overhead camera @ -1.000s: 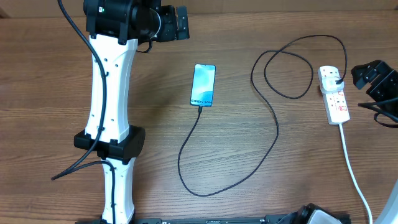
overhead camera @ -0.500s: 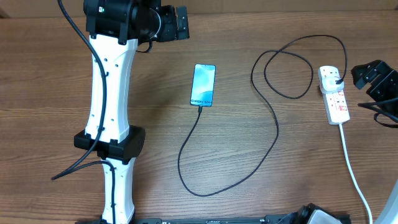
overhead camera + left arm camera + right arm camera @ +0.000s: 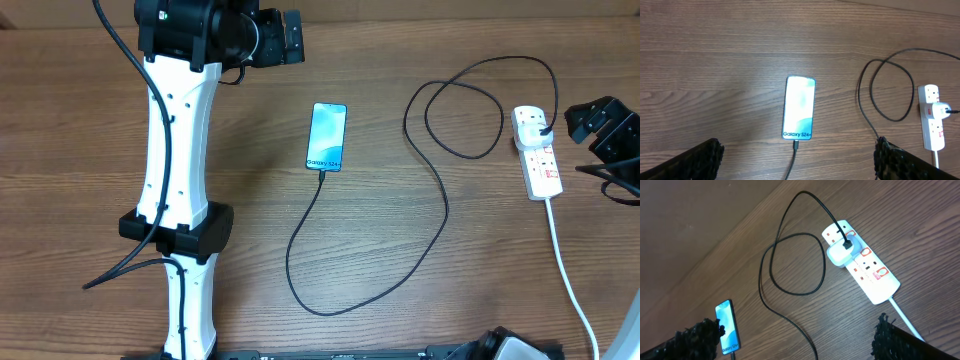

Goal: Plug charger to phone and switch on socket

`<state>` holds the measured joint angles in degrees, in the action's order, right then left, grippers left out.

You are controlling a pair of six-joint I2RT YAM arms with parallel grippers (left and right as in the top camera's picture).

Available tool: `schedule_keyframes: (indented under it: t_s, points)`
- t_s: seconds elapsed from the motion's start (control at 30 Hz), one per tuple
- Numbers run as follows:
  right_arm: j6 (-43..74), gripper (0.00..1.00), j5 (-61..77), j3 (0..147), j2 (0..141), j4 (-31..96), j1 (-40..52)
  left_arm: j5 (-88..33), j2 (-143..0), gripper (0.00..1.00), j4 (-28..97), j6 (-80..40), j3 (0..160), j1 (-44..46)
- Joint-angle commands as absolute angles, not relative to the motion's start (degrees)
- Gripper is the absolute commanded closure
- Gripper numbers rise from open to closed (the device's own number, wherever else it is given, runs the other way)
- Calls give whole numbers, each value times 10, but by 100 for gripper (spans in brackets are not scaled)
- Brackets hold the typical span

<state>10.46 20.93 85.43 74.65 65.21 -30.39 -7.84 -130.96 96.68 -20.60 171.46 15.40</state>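
Jaws wide open, holding nothing: my left gripper (image 3: pixel 797 159), my right gripper (image 3: pixel 795 332) | phone (image 3: pixel 327 137) screen-up, charger (image 3: pixel 440 200) tip at its 6 o'clock edge | socket (image 3: pixel 538 155) at phone's 3 o'clock, charger plugged in

This is a robotics lab bench rather than a home or office desk. The clearest sign is the left arm (image 3: pixel 180 150), a white-and-black jointed machine with loose black wiring (image 3: pixel 118 268) trailing from it, standing to the left of the phone (image 3: pixel 327 136). The black end of the right arm (image 3: pixel 610 135) reaches in from far to the right of the phone. A plain wood-grain table (image 3: pixel 80 120) fills all three views. The few things on it are laid out flat. The white socket (image 3: pixel 538 155) and its white cord (image 3: pixel 570 275) sit well right of the phone, and the charger (image 3: pixel 445 200) loops between them.
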Motion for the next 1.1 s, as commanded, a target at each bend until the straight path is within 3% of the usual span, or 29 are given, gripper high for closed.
schedule_keyframes:
  t_s: [0.0,0.23,0.73,1.07]
  points:
    - [105,0,206,856,748,651,-306,-76,-1315,0,968,-195,1715,154]
    - [105,0,206,856,748,651,-306,-81,-1317,0,968,-195,1715,155]
    - [105,0,206,856,748,651,-306,25,-1256,0,912,-195,1702,173]
    - [105,0,206,856,748,651,-306,79,-1100,1,768,-194,1467,173]
